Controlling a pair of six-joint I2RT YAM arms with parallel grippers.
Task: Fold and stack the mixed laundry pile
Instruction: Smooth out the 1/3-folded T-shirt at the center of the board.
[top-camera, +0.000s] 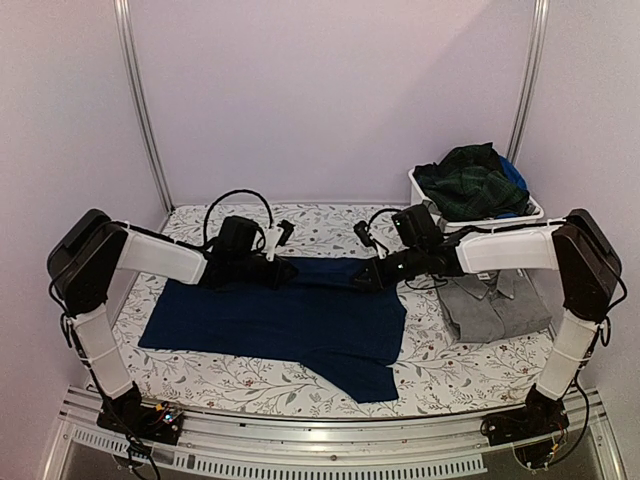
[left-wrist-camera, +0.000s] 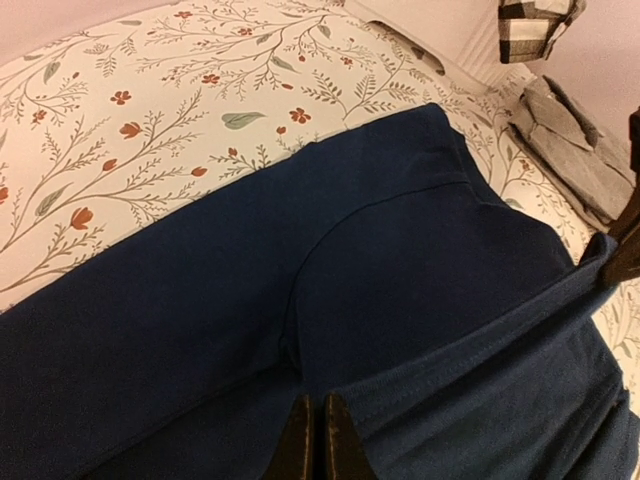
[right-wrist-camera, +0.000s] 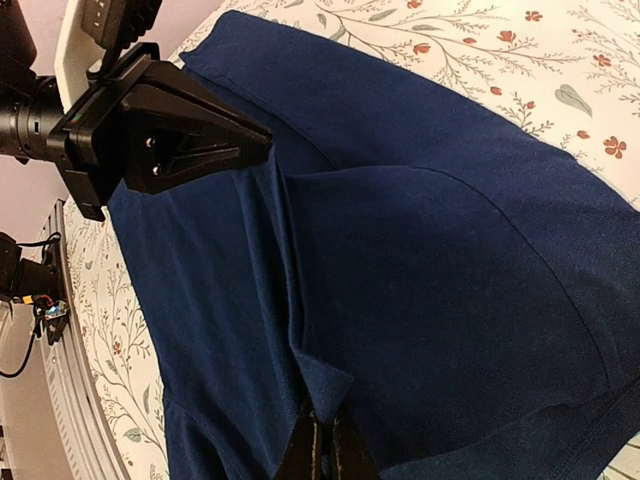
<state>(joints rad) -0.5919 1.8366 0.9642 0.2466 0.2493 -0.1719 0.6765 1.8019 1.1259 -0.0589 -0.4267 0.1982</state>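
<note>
Both arms pair smooth white link shells with bulky black joint housings. In the top view the left arm (top-camera: 150, 255) fills the left side of the frame and the right arm (top-camera: 505, 250) the right. Each ends in a black base (top-camera: 135, 415) at a lower corner, the left one showing small coloured wires. Thin black cables (top-camera: 235, 198) loop above the wrists near the centre. The left pincer (right-wrist-camera: 262, 140), at the upper left of the right wrist view, is a matt black wedge with small round screws, topped by a white block. The right pincer (right-wrist-camera: 320, 450) shows slim, dark, tapered fingertips at the bottom edge.
</note>
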